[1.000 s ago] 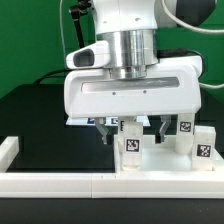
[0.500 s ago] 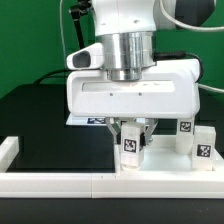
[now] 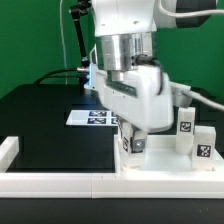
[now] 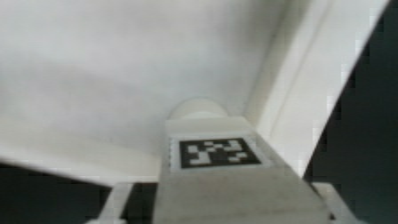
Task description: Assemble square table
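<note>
End effector [image 3: 133, 142] clamped on white tagged leg [image 4: 217, 170]

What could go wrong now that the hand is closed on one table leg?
1. The hand grips the leg close beside the tabletop rim; lifting or turning could knock it against the rim.
2. Two more legs stand near on the exterior view's right; the wide hand might push them over.

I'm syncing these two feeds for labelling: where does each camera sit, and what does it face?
Exterior view: off the arm, slightly above the table, facing the gripper shut on a tagged leg; wrist and hand show.
Wrist view: on the wrist, looking along the held leg to the white tabletop; fingers barely show.
Shared: the leg.
</note>
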Controlling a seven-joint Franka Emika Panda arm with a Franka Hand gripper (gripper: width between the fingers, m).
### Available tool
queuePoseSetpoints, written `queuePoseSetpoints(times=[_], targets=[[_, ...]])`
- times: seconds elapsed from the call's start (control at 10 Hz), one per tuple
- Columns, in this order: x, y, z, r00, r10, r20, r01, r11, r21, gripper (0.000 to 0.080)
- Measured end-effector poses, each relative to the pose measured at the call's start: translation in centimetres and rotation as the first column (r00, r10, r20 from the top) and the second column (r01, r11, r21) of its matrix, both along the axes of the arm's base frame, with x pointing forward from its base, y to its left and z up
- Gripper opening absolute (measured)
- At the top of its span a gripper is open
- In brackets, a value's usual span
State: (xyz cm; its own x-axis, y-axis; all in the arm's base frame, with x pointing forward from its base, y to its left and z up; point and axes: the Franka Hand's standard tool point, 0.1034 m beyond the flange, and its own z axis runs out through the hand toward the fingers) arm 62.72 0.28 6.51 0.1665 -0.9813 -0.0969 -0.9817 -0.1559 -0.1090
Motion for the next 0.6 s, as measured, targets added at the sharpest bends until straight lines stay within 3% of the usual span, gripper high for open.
queuePoseSetpoints(times=[0.1,0.3,0.4,0.5,0.6], targets=[[-0.04,-0.31,-0.01,0.998,-0.058,-0.002,0.059,0.998,0.030,0.0287],[-0.07,-0.24,-0.08,0.998,-0.057,-0.002,0.057,0.998,0.029,0.0314],[-0.08,-0.19,-0.13,0.999,-0.052,-0.001,0.052,0.998,0.029,0.0490],[0.26,-0.27,-0.14,0.990,0.129,0.054,-0.128,0.992,-0.014,0.0490],[0.26,-0.18,-0.18,0.928,0.364,0.075,-0.361,0.931,-0.060,0.0597]])
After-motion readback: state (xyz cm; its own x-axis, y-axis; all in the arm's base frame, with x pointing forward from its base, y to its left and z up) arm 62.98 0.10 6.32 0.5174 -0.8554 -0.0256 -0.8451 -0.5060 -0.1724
